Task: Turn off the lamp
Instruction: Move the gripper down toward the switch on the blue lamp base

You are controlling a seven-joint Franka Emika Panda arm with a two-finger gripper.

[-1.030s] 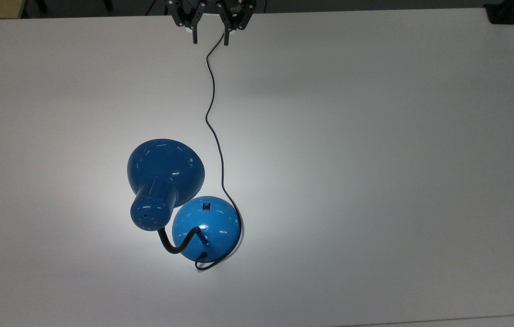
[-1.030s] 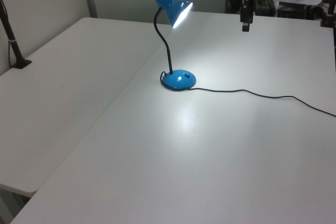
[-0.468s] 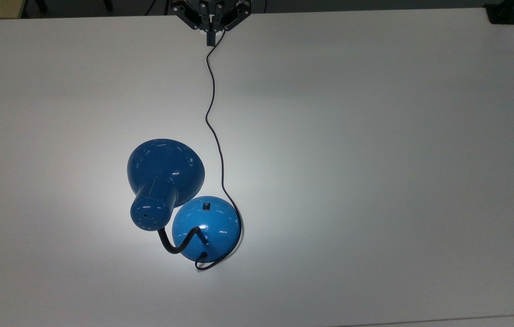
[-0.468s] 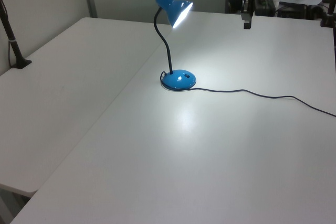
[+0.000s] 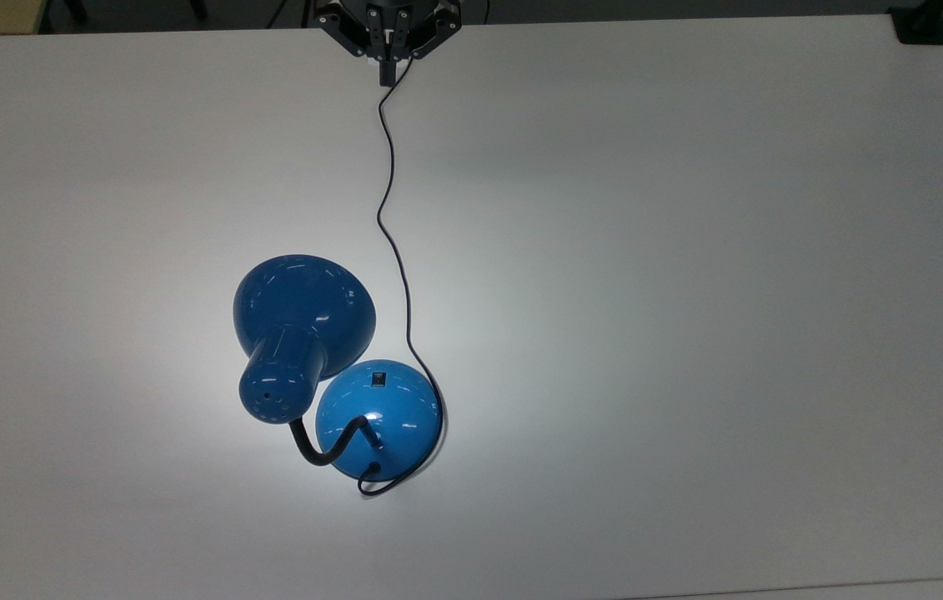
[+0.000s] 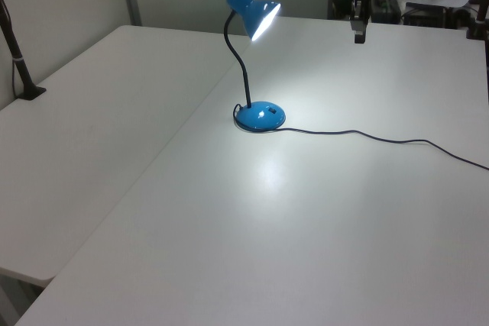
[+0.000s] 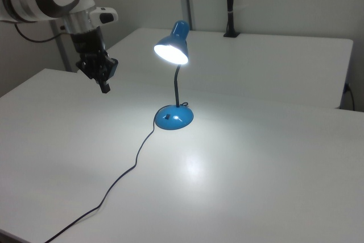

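Fingers point(image 5: 388, 73) of your gripper point(image 7: 104, 86) are pressed together, empty, its body cut off at the top view's upper edge. It hangs pointing down, well apart from the lit lamp point(image 6: 259, 114) mid-table point(image 5: 688, 292).
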